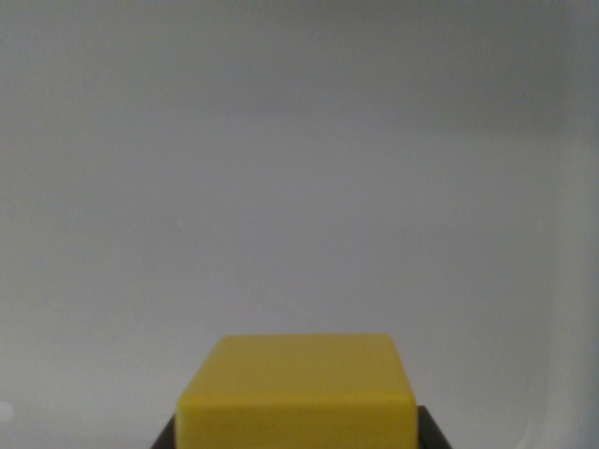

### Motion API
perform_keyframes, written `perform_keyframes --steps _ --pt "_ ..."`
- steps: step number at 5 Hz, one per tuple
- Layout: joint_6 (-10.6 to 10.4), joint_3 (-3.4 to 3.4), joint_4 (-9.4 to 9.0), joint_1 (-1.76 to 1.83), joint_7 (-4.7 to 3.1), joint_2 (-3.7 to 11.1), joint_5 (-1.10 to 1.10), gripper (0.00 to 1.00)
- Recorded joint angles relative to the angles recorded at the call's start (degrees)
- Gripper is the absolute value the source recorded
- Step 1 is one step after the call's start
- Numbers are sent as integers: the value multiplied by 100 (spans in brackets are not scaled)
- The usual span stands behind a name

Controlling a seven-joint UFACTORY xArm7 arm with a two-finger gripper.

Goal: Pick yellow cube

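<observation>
Yellow cube [298, 391] low in the wrist view, flanked by dark hand [298, 432] parts (grip impossible to tell); pale table [299, 187] beyond.

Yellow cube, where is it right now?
Wrist view: yellow cube sits bottom centre, cut by the lower edge, dark parts flanking its lower corners, plain grey surface beyond.
</observation>
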Motion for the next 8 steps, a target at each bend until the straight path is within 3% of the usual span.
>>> perform_keyframes --steps 1,2,3,4,5,6,7,8 --pt "0 0 0 0 0 0 0 100" --pt "250 -2 154 3 23 -97 -22 100" --pt "250 -2 154 3 23 -97 -22 100" --pt "464 -3 286 6 42 -181 -41 100" --pt "464 -3 286 6 42 -181 -41 100" --pt "680 -5 419 8 61 -265 -60 100" --pt "680 -5 419 8 61 -265 -60 100" --pt "860 -6 530 11 78 -335 -76 100"
